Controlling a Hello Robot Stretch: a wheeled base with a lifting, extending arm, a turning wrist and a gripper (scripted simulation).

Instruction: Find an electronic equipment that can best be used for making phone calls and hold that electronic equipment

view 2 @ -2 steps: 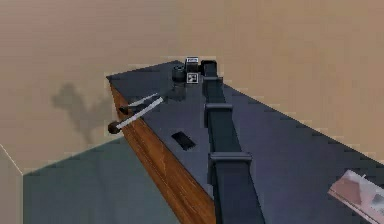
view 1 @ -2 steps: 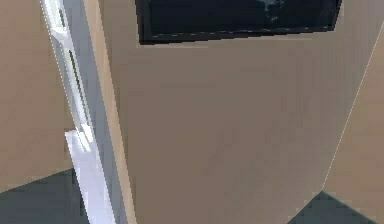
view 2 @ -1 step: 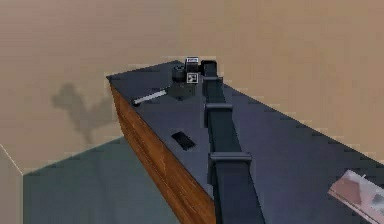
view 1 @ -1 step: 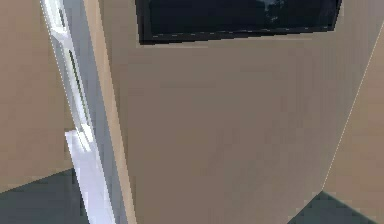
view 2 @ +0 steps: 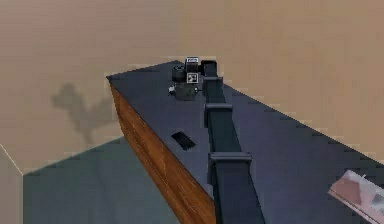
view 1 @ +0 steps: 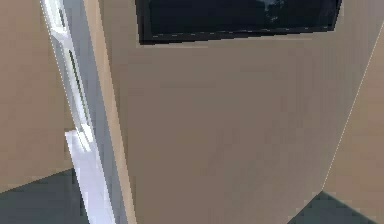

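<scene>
On one tabletop (view 2: 290,140) lies one flat black thing (view 2: 183,139); I cannot tell whether the tool (view 2: 180,84) holds anything.

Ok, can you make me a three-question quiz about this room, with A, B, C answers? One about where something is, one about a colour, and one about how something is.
1. Where is the small flat dark thing?
A on the table
B on the floor
C on the wall

2. What colour is the table's side?
A white
B green
C brown

3. How is the arm?
A pointing down at the floor
B stretched out over the table
C bent back behind the robot

Answers:
1 A, it lies on the dark top, left of the arm.
2 C, the side under the top is wood brown.
3 B, it runs up the arm side view across the top.
</scene>
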